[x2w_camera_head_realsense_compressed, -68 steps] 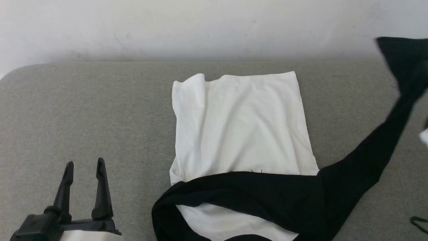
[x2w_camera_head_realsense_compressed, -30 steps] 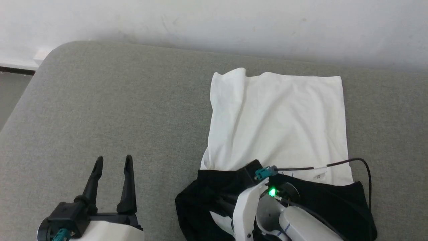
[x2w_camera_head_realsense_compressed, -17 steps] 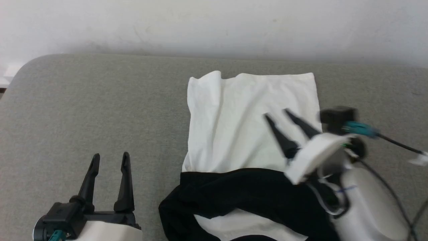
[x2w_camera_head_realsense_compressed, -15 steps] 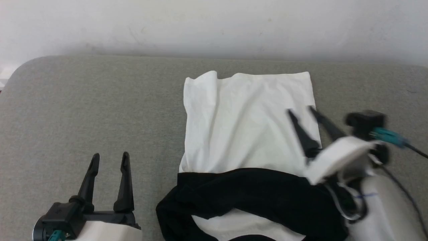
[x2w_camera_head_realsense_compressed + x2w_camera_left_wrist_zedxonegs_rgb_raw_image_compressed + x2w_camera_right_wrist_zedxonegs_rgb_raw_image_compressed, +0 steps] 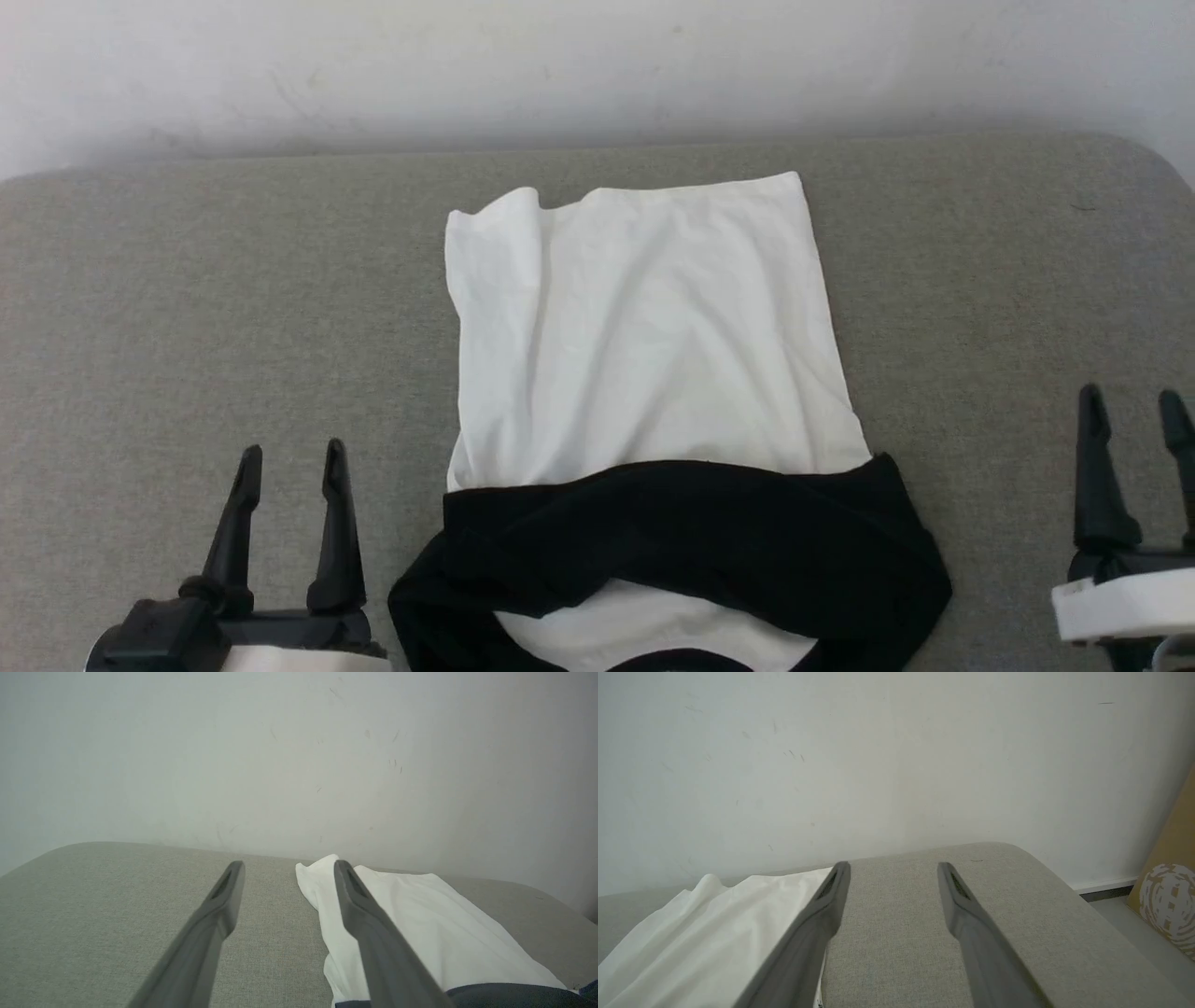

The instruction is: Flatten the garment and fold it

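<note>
While the left pincer [image 5: 292, 450] and right pincer [image 5: 1130, 395] both stood released and empty, one on each side of the garment [image 5: 644, 355] and clear of it, the garment lay in the middle of the grey bench [image 5: 187, 308]. Its black sleeves [image 5: 672, 523] lay crossed over the near end, so the step in hand seemed to be the lengthwise fold.

To do that well, the raised ridge [image 5: 499, 252] along the far-left edge probably wanted smoothing first. Then both pincers would best take matching corners together, pinch every layer and lift evenly, so the sleeves were not dragged open.

The long axis ran from the robot toward the wall [image 5: 560, 65], leaning slightly. The hem [image 5: 672, 187] pointed at the wall, and the collar [image 5: 681, 659] lay nearest the robot.
</note>
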You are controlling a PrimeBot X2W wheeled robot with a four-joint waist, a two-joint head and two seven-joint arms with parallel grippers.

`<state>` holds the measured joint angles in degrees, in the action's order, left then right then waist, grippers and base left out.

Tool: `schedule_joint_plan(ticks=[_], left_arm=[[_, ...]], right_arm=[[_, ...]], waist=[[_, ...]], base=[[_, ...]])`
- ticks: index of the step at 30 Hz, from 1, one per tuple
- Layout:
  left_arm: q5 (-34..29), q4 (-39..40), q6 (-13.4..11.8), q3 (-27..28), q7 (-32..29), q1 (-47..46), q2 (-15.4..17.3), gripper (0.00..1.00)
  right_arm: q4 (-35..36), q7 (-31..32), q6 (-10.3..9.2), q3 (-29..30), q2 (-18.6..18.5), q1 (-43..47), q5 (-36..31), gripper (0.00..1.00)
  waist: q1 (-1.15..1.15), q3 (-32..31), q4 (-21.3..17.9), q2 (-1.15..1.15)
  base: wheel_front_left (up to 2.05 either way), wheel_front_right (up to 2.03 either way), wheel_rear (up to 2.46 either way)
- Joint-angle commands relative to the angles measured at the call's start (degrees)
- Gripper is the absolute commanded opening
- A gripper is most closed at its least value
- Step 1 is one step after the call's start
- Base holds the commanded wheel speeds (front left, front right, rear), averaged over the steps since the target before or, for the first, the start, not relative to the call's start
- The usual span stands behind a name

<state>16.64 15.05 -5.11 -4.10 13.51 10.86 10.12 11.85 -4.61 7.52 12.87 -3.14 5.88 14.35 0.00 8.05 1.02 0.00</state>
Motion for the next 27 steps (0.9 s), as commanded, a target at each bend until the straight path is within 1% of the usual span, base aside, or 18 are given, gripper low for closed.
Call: schedule_joint_plan(ticks=[1, 6, 8, 10, 13, 15, 17, 20, 23, 27], left_arm=[[-0.2, -0.2, 0.1, 0.1, 0.5, 0.6, -0.3, 1.00], [-0.7, -0.7, 0.2, 0.7, 1.1, 0.6, -0.4, 1.00], [-1.1, -0.3, 0.8, 1.0, 0.9, -0.8, 0.9, 1.00], [-1.2, 0.4, 1.8, 1.2, -1.1, -3.6, 2.7, 1.00], [-1.5, 2.0, 4.0, 1.4, -6.9, -10.5, 6.9, 1.00], [0.1, 2.8, 6.0, 1.6, -11.2, -16.9, 9.1, 1.00], [0.9, 2.6, 8.1, 1.5, -16.1, -23.8, 12.1, 1.00], [3.6, 1.1, 9.8, 1.0, -23.0, -34.7, 14.8, 1.00], [5.5, -2.1, 10.7, -0.3, -29.5, -44.8, 16.6, 1.00], [9.2, -8.6, 11.5, -2.8, -38.8, -55.0, 17.8, 1.00]], right_arm=[[-0.3, -0.6, -0.03, -0.5, 0.2, 0.7, -0.4, 1.00], [-2.2, -2.8, -0.03, -2.0, 0.2, 1.0, 0.8, 1.00], [-2.2, -3.0, -0.03, -2.4, 0.3, 0.4, 0.9, 1.00], [-1.6, -2.8, -0.03, -2.6, 0.3, -0.3, 0.8, 1.00], [-0.1, -2.6, -0.03, -3.0, 0.3, -1.4, 1.0, 1.00], [1.0, -2.6, -0.03, -3.2, 0.3, -2.1, 0.9, 1.00], [1.9, -2.6, -0.03, -3.3, 0.3, -2.9, 1.0, 1.00], [2.8, -2.7, -0.03, -4.1, 0.3, -4.7, 1.5, 1.00], [3.2, -3.2, -0.03, -5.2, 0.3, -6.6, 1.9, 1.00], [3.0, -3.6, -0.03, -6.3, 0.3, -8.6, 1.9, 1.00]], waist=[[0.00, 0.4, -0.6, 0.00], [0.00, 0.3, -1.0, 0.00], [0.00, 0.6, -1.1, 0.00], [0.00, 1.5, -1.0, 0.00], [0.00, 3.9, -1.2, 0.00], [0.00, 6.1, -1.1, 0.00], [0.00, 8.6, -1.2, 0.00], [0.00, 12.9, -1.7, 0.00], [0.00, 16.7, -2.4, 0.00], [0.00, 20.3, -3.6, 0.00]], base=[[0.00, 0.00, 0.00], [0.00, 0.00, 0.00], [0.00, 0.00, 0.00], [0.00, 0.00, 0.00], [0.00, 0.00, 0.00], [0.00, 0.00, 0.00], [0.00, 0.00, 0.00], [0.00, 0.00, 0.00], [0.00, 0.00, 0.00], [0.00, 0.00, 0.00]])
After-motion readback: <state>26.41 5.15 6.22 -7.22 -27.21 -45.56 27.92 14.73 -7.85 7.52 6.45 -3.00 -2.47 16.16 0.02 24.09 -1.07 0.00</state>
